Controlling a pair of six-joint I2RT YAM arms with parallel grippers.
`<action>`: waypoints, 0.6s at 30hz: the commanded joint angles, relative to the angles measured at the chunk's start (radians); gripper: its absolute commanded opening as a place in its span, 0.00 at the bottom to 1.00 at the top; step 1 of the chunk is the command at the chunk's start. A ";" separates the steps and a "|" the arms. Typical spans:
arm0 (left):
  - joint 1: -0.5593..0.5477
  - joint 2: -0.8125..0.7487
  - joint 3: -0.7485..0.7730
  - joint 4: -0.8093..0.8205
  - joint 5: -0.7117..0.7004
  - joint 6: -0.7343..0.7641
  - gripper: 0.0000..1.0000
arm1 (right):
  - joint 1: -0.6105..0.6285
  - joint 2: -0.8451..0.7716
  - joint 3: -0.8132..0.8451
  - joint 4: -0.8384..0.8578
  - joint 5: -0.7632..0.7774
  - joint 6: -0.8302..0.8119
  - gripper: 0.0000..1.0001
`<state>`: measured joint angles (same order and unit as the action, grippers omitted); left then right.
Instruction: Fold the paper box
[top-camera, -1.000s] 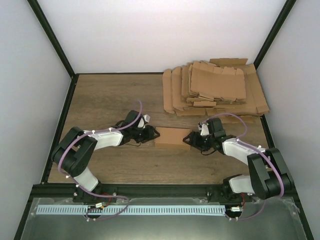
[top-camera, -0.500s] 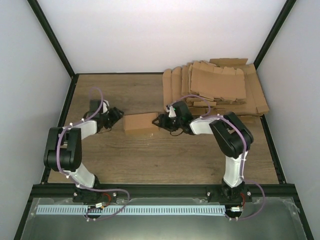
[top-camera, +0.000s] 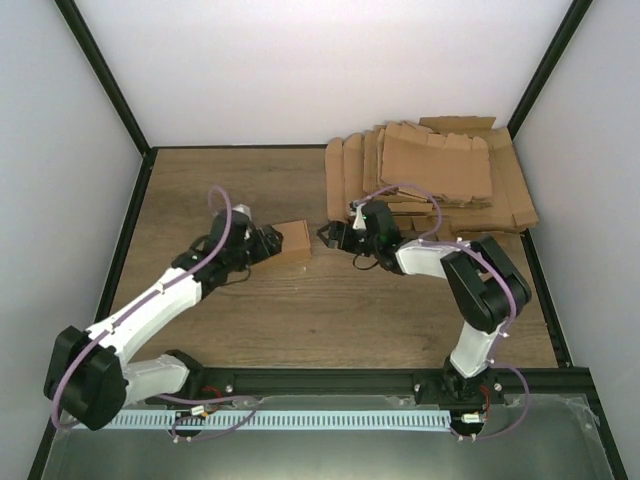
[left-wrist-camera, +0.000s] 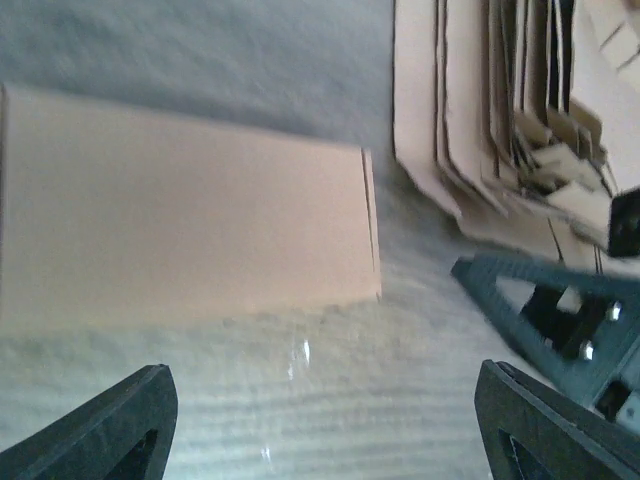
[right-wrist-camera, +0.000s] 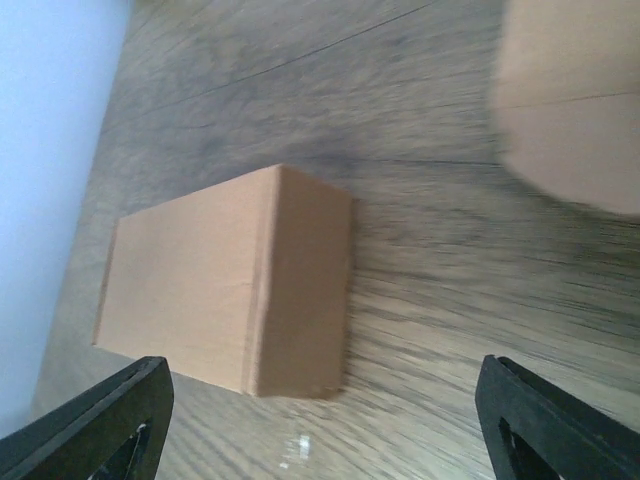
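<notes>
The left gripper (left-wrist-camera: 325, 420) shows its two dark fingertips (left-wrist-camera: 120, 425) spread wide at the bottom corners, with only blurred table (left-wrist-camera: 420, 300) between them. Beyond them, touching neither, lies the paper box (left-wrist-camera: 190, 205), a plain tan oblong face that fills the upper left and ends in a sharp right edge. At the upper right a pile of flat cardboard blanks (left-wrist-camera: 480, 110) fans out its edges, and just below it a dark, pointed piece of the right arm (left-wrist-camera: 545, 305) shows, with screws on it.
</notes>
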<state>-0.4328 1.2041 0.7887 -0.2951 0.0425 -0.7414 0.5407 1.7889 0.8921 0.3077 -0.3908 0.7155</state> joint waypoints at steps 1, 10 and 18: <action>-0.147 -0.025 -0.061 -0.108 -0.157 -0.226 0.84 | -0.041 -0.119 -0.075 0.023 0.167 -0.056 0.86; -0.436 0.324 0.090 -0.016 -0.352 -0.373 0.82 | -0.043 -0.322 -0.334 0.199 0.469 -0.054 0.87; -0.493 0.598 0.322 -0.160 -0.421 -0.503 0.88 | -0.045 -0.501 -0.458 0.181 0.747 0.023 0.87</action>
<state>-0.9272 1.7363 1.0889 -0.4133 -0.3355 -1.1595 0.4950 1.3884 0.4728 0.4534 0.1448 0.7017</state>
